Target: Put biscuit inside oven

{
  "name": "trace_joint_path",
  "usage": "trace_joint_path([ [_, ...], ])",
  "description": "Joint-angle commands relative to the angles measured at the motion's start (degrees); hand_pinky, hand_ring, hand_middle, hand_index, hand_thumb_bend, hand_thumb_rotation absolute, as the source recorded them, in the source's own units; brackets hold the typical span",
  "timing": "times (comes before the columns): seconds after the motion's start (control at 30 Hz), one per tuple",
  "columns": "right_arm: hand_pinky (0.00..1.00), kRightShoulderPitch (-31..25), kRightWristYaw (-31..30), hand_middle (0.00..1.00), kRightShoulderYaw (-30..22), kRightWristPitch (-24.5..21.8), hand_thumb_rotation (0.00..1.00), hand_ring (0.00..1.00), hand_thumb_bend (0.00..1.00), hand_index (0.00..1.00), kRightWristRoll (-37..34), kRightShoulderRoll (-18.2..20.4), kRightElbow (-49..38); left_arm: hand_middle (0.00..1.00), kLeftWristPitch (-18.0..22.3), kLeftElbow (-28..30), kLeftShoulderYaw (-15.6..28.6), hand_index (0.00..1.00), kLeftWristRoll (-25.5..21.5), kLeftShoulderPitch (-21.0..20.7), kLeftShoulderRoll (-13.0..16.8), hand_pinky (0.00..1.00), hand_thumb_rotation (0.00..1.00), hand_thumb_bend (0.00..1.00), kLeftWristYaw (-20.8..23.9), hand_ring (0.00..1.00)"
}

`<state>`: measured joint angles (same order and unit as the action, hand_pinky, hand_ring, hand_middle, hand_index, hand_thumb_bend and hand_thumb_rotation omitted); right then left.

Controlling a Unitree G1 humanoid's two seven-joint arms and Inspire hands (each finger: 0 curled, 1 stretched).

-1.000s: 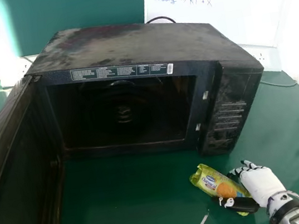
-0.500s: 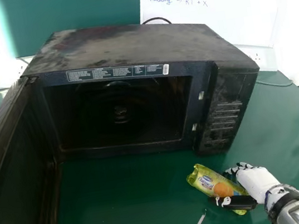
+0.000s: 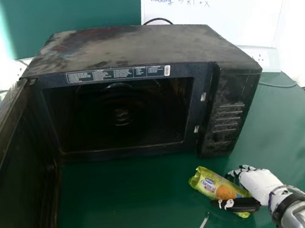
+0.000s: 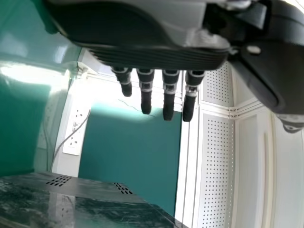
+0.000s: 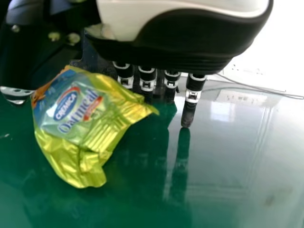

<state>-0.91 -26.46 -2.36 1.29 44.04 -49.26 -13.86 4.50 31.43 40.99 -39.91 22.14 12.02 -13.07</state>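
A yellow-green biscuit packet (image 3: 206,183) lies on the green table (image 3: 126,209), outside the oven (image 3: 136,44), in front of the appliance's right front corner and well apart from the table's far edge. The robot's right hand (image 3: 259,184) is beside it, open, its thumb (image 3: 244,205) along the packet's near side and its fingers at the far side. In the right wrist view the fingers (image 5: 190,107) are straight and the packet sits between them and the thumb; whether the hand has any grip on it, the pictures do not tell. The left hand (image 4: 152,54), seen in the left wrist view, is open, its fingers straight and holding nothing.

The black oven stands with its door (image 3: 17,186) swung wide on the left. A thin pale strip (image 3: 203,225) rests on the table near the packet, and a whiteboard (image 3: 213,19) with handwriting stands behind the oven.
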Motion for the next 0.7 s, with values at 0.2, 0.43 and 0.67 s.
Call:
trace_joint_path([
  [0.2,0.80,-1.0,-2.8,0.93,1.9,-0.2,0.58,0.90,1.00,0.91,-0.5,-1.4,-0.2,0.91,0.3,1.7,0.3,0.88,-0.1,1.0,0.1,0.97,0.96,0.98,0.7,0.93],
  [0.43,0.81,-1.2,-3.7,0.93,2.6,-1.4,0.52,0.91,1.00,0.91,1.6,-1.5,-2.4,0.91,0.8,2.1,0.1,0.88,0.9,1.2,0.1,0.96,0.97,0.98,0.4,0.93],
  [0.67,0.51,-1.3,-0.3,0.82,1.9,0.0,0.46,0.68,1.00,0.83,-1.2,-0.1,-1.0,0.91,0.7,2.4,0.0,0.87,1.1,1.3,-0.3,0.96,0.96,0.98,0.9,0.92],
])
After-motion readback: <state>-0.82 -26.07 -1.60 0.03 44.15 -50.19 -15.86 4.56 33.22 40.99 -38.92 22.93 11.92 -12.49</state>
